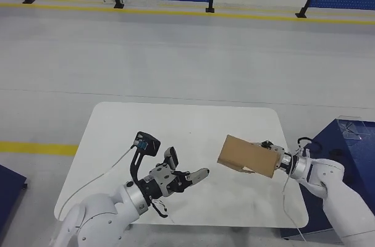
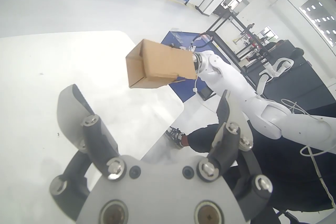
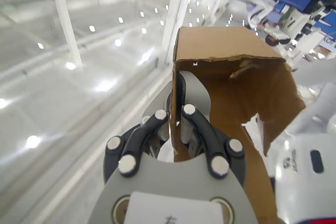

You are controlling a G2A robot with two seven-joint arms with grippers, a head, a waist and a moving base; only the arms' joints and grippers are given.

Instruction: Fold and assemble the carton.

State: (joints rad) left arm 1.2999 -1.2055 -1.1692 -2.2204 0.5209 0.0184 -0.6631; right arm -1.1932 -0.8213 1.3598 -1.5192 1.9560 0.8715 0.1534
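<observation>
The right pincer [image 3: 175, 101], out over the right side of the table [image 1: 175, 123], clamps one wall of the carton [image 1: 249, 155] aloft, while the left pincer [image 1: 188, 164] hovers near it, wide open and empty.

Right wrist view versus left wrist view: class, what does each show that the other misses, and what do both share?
Right wrist view: the right gripper pinching one carton wall, a finger inside, and a torn edge. Left wrist view: the carton's folded end, raised above the table, with the open left gripper facing it. Both: the brown carton, held by the right arm.
</observation>
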